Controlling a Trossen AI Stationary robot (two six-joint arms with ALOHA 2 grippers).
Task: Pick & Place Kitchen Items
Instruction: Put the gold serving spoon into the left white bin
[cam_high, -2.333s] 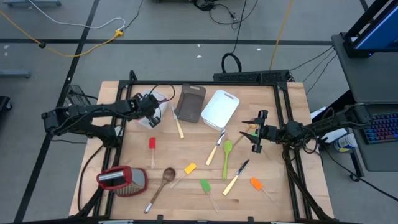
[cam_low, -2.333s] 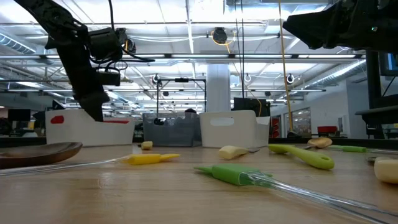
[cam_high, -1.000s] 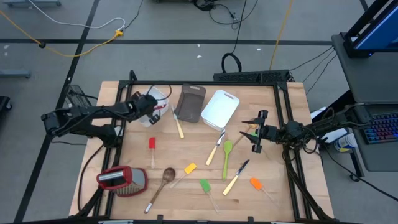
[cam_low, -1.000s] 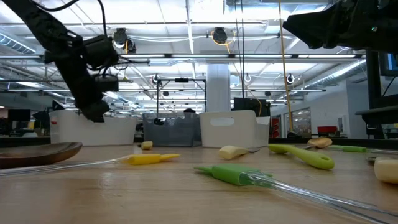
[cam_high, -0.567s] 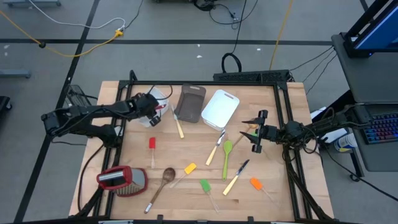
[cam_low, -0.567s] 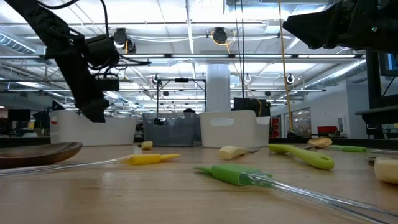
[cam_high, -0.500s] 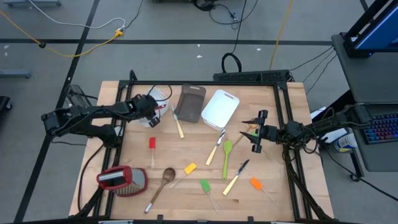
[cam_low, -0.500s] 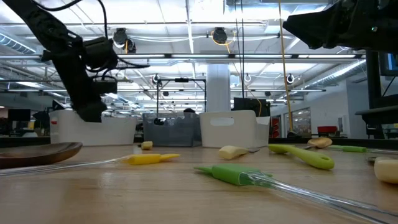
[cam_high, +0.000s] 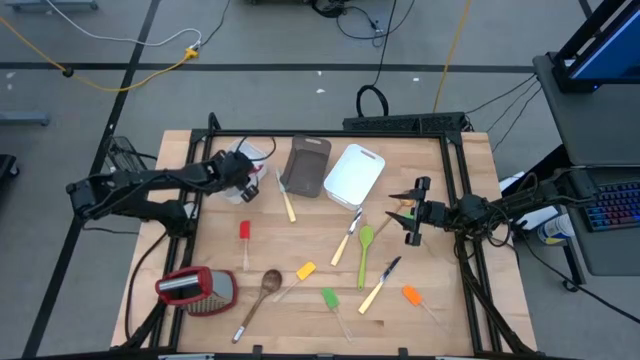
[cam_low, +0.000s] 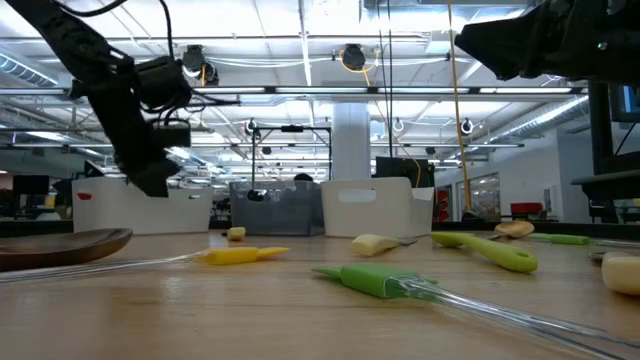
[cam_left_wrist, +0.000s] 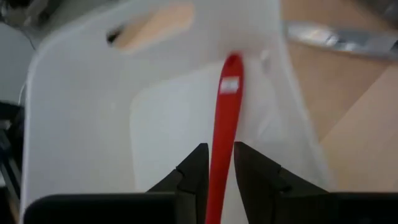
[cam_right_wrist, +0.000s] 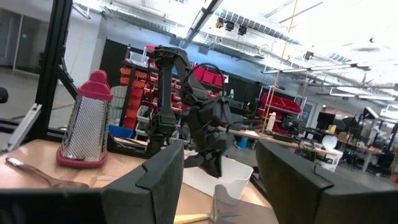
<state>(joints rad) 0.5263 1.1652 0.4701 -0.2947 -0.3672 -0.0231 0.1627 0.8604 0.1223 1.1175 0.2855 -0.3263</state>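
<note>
**Q:** Nearest the front edge of the tabletop (cam_high: 470, 310)?

**A:** Metal grater (cam_high: 197, 289) with red top, standing upright toward the left corner. To its right, in order: wooden spoon (cam_high: 262, 292), yellow spatula (cam_high: 303, 271), green spatula (cam_high: 329, 298), dark-bladed knife (cam_high: 380, 283) with pale handle, orange spatula (cam_high: 411, 295). All on the wood and apart from one another.

**Q:** Farther in, at mid-tabletop?

**A:** Red spatula (cam_high: 244, 232) alone on the left. Green spoon (cam_high: 365, 244) and second knife (cam_high: 346, 238), pale-handled, side by side near the centre. Third knife (cam_high: 288, 205) slightly farther back, its blade end just beside the dark tub (cam_high: 307, 165).

**Q:** Right end effector?

**A:** Right end effector (cam_high: 403, 216) hovering above the right side of the tabletop, pointing toward the centre. Fingers partly open, nothing between them.

**Q:** Farthest row?

**A:** Three tubs near the back edge: right white tub (cam_high: 354, 175), dark tub in the middle, left white tub (cam_high: 255, 160). Left end effector (cam_high: 243, 186) raised over the left white tub, fingers pressed against both sides of a red-handled utensil (cam_left_wrist: 225, 118) and pinching it. Handle extending forward over the tub's pale interior; gripped end hidden behind the fingers, kind of utensil not discernible.
</note>
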